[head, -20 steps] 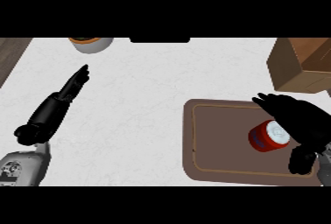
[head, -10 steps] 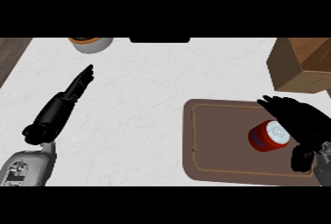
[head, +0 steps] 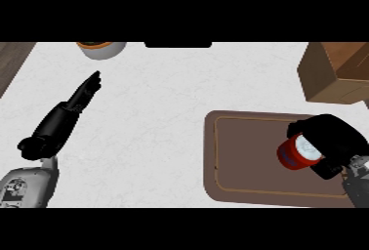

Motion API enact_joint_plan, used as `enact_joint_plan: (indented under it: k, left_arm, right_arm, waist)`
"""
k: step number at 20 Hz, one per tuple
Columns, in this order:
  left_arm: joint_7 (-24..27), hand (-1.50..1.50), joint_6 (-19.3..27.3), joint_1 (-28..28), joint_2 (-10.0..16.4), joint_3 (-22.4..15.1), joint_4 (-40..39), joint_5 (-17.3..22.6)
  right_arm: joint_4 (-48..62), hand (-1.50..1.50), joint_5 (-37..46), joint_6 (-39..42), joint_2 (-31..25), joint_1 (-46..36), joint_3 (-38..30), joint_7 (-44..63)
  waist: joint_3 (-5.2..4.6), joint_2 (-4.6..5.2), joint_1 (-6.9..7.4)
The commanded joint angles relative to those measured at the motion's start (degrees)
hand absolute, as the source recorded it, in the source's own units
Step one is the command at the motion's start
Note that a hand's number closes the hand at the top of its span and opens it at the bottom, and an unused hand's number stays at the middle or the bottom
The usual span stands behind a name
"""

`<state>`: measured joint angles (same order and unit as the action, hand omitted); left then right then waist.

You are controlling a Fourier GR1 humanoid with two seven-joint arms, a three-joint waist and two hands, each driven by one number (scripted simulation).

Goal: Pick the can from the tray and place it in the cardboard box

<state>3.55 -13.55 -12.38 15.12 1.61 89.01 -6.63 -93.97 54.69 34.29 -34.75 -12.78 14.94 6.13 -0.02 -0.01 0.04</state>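
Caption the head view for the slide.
Right hand curled round the red can over the brown tray; cardboard box far right, left hand open.

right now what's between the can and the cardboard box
In the head view: the right hand curled round the can, the far rim of the tray, then a strip of bare counter before the cardboard box.

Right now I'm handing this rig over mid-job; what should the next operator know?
Right hand: curled round the red can, over the brown tray.
Left hand: open, fingers straight, above the counter at left, holding nothing.
Cardboard box: upper right, beyond the tray.
Done: can grasped.
Left: lift it, carry it to the box, release it inside.
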Motion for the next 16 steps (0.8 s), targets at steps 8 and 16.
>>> enact_joint_plan:
  k: [8,16]
  left_arm:
    - [1.1,0.00,1.3,-0.9,-2.5,-1.4,-1.6,-2.2]
    - [-1.2,0.00,0.4,0.0,-1.3,-0.8,2.2,-1.5]
  right_arm:
    - [-0.8,1.50,-0.6,-12.3,-0.8,1.7,8.8,-27.9]
    - [3.1,1.50,-6.6,-29.5,-2.8,6.0,7.4,-55.7]
  waist:
    - [0.20,0.51,0.16]
    - [0.21,0.09,0.40]
